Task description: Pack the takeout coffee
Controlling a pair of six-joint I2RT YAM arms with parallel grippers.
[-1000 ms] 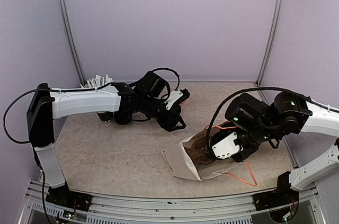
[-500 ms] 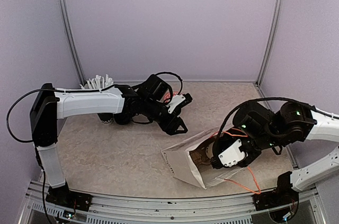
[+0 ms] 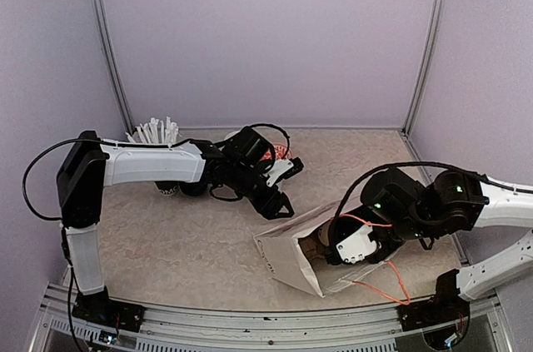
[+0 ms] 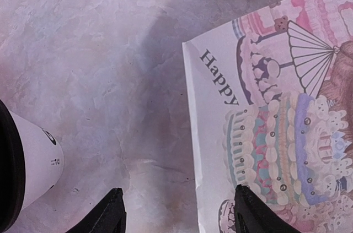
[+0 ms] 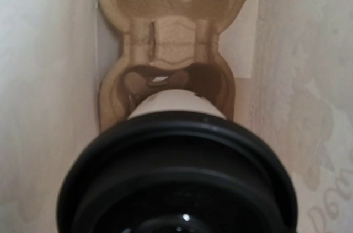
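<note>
White cup [image 4: 38, 161] with black lettering, pastel cake-print bag [image 4: 265, 134], brown cardboard carrier [image 5: 165, 40], beige marbled table [image 4: 99, 51]

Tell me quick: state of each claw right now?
Left claw: open, empty.
Right claw: cannot tell; its fingers are hidden behind the round black plastic lid of a white paper cup inside the printed paper bag.

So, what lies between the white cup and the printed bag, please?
Only bare tabletop between white cup and printed bag, under the open left gripper, in the left wrist view.
</note>
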